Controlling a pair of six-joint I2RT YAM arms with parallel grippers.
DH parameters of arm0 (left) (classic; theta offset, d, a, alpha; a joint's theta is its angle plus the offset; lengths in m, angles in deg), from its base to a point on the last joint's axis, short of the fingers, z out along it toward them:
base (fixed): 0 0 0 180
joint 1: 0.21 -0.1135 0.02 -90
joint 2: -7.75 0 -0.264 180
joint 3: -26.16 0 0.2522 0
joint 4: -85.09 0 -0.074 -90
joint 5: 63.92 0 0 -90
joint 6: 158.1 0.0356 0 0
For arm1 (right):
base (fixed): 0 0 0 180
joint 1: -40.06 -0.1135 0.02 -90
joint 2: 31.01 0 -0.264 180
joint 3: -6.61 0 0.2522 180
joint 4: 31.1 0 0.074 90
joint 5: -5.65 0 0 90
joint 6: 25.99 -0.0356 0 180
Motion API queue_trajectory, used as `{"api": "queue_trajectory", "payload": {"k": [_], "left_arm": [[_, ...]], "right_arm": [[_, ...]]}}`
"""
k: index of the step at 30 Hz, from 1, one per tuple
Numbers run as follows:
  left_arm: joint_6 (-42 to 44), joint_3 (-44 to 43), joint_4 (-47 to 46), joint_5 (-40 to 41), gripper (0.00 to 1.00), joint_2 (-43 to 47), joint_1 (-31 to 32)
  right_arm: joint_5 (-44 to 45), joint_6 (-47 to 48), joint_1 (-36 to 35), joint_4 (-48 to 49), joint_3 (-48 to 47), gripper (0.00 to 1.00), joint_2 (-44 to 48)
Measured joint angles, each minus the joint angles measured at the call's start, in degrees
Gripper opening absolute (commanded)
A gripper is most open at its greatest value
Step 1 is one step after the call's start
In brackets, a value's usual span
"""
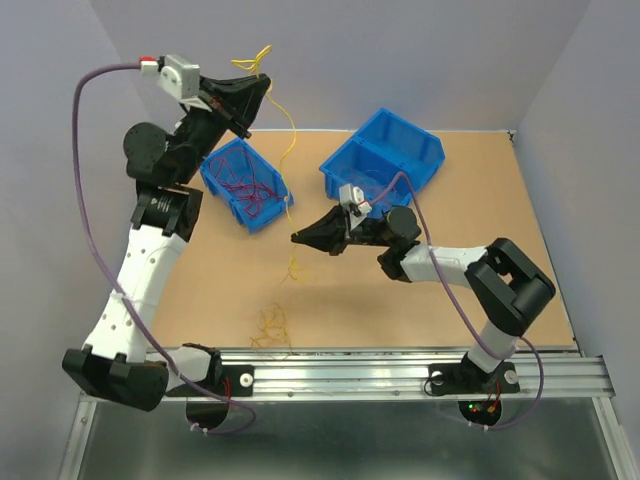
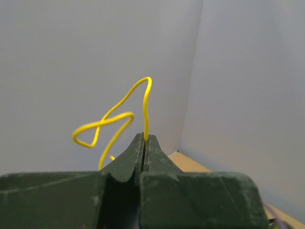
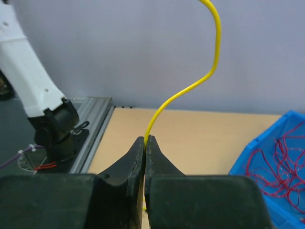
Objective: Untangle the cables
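Note:
A yellow cable hangs stretched between my two grippers. My left gripper is raised high at the back left and is shut on its upper end, whose free tip curls above the jaws. My right gripper is well above the middle of the table and is shut on the same yellow cable. Its tail dangles below. A small tangle of orange and yellow cables lies on the table near the front edge. Red cables lie in the left blue bin.
A blue bin with the red cables stands at the back left, also in the right wrist view. A second blue bin stands behind the right arm. The metal rail runs along the front edge.

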Motion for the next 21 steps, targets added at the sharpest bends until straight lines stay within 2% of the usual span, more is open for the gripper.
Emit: {"api": "queue_trajectory", "payload": {"k": [3,8,12,17,21], "left_arm": [[2.7,-0.1,2.2,0.3,0.0,-5.6,0.0],[7.5,5.9,6.3,0.9,0.0,-14.1,0.9],[14.9,12.9,10.9,2.3,0.0,-19.8,6.5],[24.3,20.2,14.5,-0.3,0.0,-19.8,17.0],[27.4,27.5,14.2,-5.3,0.0,-13.6,19.1]], "right_arm": [[-1.8,0.0,-0.1,0.2,1.8,0.01,5.7],[-3.8,-0.2,-0.1,0.9,3.2,0.01,12.9],[-3.0,0.0,-0.1,1.0,3.2,0.01,16.3],[4.3,2.9,-0.1,0.9,4.6,0.01,20.0],[13.8,6.3,-0.1,0.9,8.6,0.0,24.3]]}}
